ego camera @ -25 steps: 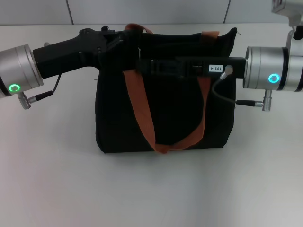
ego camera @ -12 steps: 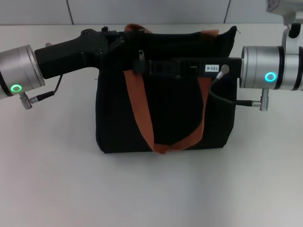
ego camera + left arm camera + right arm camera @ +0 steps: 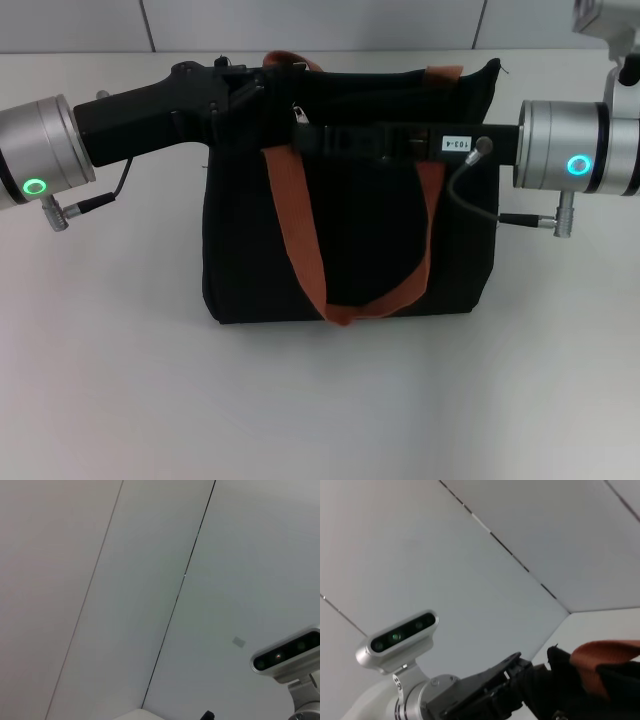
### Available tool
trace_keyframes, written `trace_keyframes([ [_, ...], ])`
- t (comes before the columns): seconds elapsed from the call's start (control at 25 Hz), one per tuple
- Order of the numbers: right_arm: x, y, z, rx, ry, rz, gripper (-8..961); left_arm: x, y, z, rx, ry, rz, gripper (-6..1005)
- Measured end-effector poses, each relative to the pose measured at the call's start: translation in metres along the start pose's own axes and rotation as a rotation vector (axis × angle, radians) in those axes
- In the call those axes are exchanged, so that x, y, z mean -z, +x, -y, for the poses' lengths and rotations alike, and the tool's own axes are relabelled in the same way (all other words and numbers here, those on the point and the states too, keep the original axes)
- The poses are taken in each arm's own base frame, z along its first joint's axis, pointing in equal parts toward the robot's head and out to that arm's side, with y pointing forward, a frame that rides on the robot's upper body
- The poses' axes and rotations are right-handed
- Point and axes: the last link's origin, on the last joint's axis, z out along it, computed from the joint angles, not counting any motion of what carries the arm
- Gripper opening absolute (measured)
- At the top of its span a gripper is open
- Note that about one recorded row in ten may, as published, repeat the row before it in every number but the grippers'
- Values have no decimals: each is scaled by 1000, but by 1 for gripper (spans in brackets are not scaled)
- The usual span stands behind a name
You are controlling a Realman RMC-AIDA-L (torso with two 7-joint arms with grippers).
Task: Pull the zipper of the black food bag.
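Observation:
The black food bag (image 3: 350,250) stands upright in the middle of the white table, with its rust-orange straps (image 3: 300,240) hanging down the front. At the bag's top left corner, my left gripper (image 3: 250,85) is shut on the fabric edge; the right wrist view shows it too (image 3: 512,667), beside the bag's rim (image 3: 560,680). My right gripper (image 3: 298,135) reaches in from the right across the top of the bag. It is partly open at the small silver zipper (image 3: 298,108), which sticks up just above its tip. The zip track is hidden behind the arm.
The white table (image 3: 320,400) extends in front of the bag and to both sides. A grey panelled wall stands close behind. The left wrist view shows only that wall and the camera on my right wrist.
My right arm shifted slightly left along the bag top, then came back to the right. The left arm and the bag stayed where they were.

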Motion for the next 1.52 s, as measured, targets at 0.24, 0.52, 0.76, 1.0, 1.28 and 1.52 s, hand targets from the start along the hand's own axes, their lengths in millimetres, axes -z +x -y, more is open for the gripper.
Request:
trace_keyframes([
  [0.24, -1, 1, 0, -12, -6, 6, 303, 0, -1, 0, 2, 0, 0, 21],
  [0.52, -2, 0, -1, -19, -18, 15, 271, 1, -2, -1, 4, -3, 0, 21],
  [0.76, -4, -1, -2, -17, -24, 18, 115, 1, -2, -1, 4, -4, -1, 21],
  [1.0, -2, 0, -1, -18, -18, 18, 2, 2, -2, -1, 6, 1, -4, 21],
  [1.28, 0, 1, -2, -16, -22, 15, -2, 3, -3, -1, 8, 1, -4, 21],
  [1.52, 4, -2, -3, -4, -26, 20, -3, 6, -3, -2, 10, 1, -11, 21],
])
